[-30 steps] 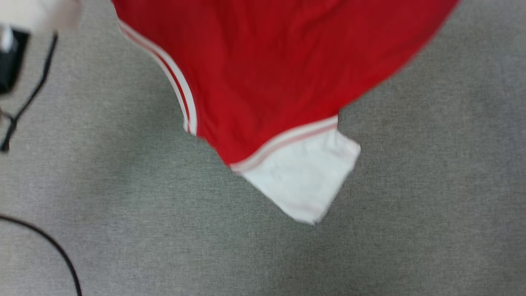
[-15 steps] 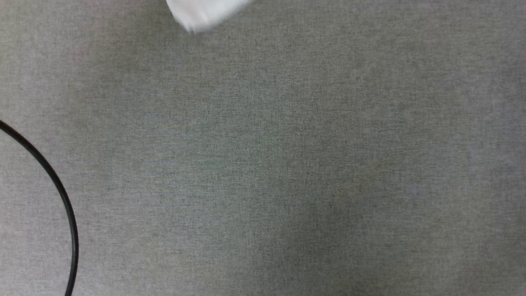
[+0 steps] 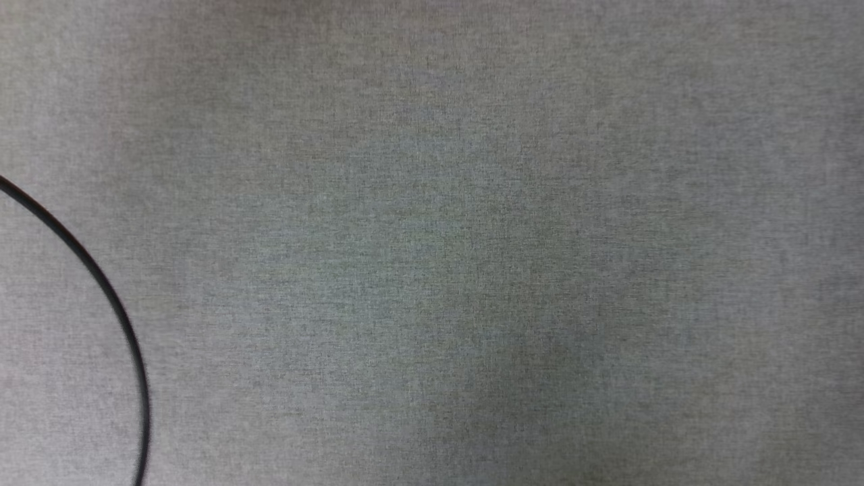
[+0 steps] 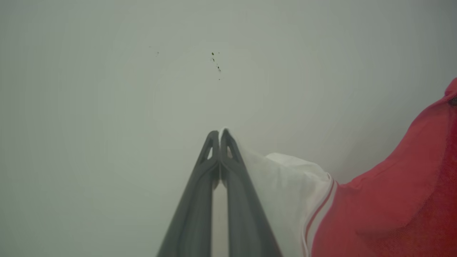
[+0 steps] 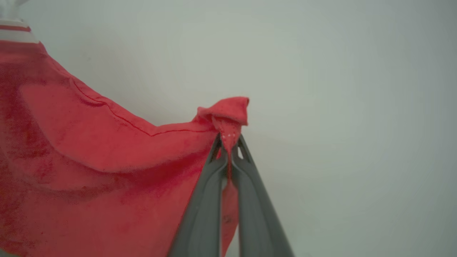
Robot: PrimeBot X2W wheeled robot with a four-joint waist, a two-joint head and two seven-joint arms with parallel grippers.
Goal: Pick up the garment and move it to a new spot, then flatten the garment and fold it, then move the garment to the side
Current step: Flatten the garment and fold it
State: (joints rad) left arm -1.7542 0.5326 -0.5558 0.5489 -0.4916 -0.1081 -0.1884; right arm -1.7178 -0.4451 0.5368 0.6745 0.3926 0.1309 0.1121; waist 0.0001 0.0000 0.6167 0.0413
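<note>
Head cam's swung since a sec ago, now on grey carpet [image 3: 472, 270] w/ black cable [image 3: 94, 270]. L gripper [image 4: 219, 132] is clamped on the garment [image 4: 385, 200]'s white sleeve [image 4: 285, 185], R gripper [image 5: 228, 137] pinches a red corner, shirt hanging btwn both.

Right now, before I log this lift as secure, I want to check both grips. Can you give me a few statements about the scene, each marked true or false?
1. The left gripper is shut on the white sleeve of the garment. True.
2. The right gripper is open and holds nothing. False: it is shut on a bunched red corner of the garment.
3. A black cable curves over the grey carpet at the left of the head view. True.
4. The garment lies spread flat on the grey carpet. False: the wrist views show it held up by both grippers, with the cloth sagging between them.
</note>
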